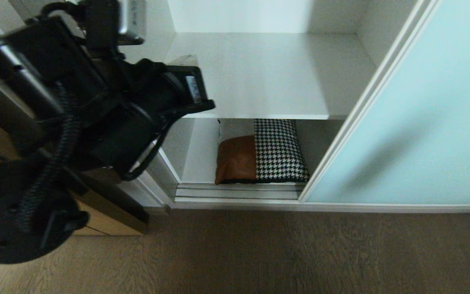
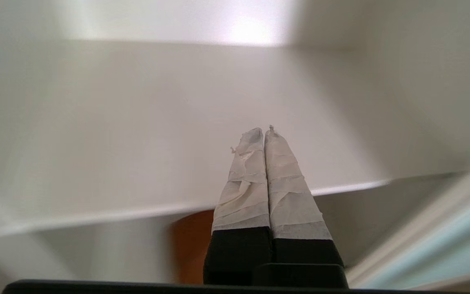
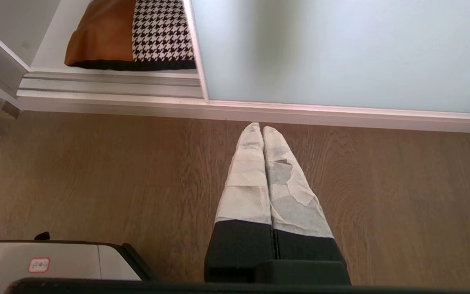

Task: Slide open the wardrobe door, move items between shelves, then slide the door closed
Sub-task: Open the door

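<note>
Two pincers, both pinched shut, holding nothing. Frosted blue-green sliding glass door (image 1: 414, 122) sits off the left gripper's (image 2: 264, 132) right side, white flat shelf (image 1: 271, 77) ahead, tan-and-houndstooth cushion bag (image 1: 261, 153) below. Right gripper (image 3: 262, 128) hangs over brown wood floor (image 3: 96, 175).

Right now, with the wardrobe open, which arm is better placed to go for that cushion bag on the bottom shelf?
Left. The left gripper, shut, is raised at the wardrobe opening, over the upper shelf, above the cushion bag. The right gripper, shut, points at the floor before the sliding door.
</note>
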Controlling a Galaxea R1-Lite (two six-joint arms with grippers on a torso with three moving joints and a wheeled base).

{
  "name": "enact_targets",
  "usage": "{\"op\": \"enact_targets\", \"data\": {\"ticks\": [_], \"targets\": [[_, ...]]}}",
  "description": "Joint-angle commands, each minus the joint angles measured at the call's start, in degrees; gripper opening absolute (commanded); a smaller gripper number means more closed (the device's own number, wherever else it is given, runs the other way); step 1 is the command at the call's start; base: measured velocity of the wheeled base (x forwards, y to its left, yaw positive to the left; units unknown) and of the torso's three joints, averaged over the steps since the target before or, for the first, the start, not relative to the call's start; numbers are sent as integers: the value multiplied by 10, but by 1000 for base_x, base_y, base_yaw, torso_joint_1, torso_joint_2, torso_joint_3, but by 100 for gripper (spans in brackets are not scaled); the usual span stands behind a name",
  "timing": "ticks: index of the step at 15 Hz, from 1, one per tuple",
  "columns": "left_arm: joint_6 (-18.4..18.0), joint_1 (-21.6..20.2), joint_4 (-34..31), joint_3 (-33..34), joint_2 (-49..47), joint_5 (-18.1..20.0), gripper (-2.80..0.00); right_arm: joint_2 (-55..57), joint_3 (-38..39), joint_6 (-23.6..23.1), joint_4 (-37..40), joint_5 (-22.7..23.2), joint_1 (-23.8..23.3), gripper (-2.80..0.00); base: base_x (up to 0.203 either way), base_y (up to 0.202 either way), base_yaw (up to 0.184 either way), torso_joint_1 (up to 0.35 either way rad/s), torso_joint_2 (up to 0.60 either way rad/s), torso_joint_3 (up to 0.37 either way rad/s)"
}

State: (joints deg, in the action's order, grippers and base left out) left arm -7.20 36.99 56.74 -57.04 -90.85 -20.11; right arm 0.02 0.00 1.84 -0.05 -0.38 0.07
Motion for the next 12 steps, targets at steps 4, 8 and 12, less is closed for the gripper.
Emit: {"op": "enact_targets", "data": {"ticks": [4,8,12], "targets": [[0,-168,-95,158,254,-11,-280,0,0,0,0,0,0,-280,0,0,0,0,0,0],[6,-262,-171,282,459,-14,-280,0,0,0,0,-1,0,-280,0,0,0,0,0,0],[15,-334,-292,441,652,-16,-280,0,1,0,0,0,0,-280,0,0,0,0,0,0]]}}
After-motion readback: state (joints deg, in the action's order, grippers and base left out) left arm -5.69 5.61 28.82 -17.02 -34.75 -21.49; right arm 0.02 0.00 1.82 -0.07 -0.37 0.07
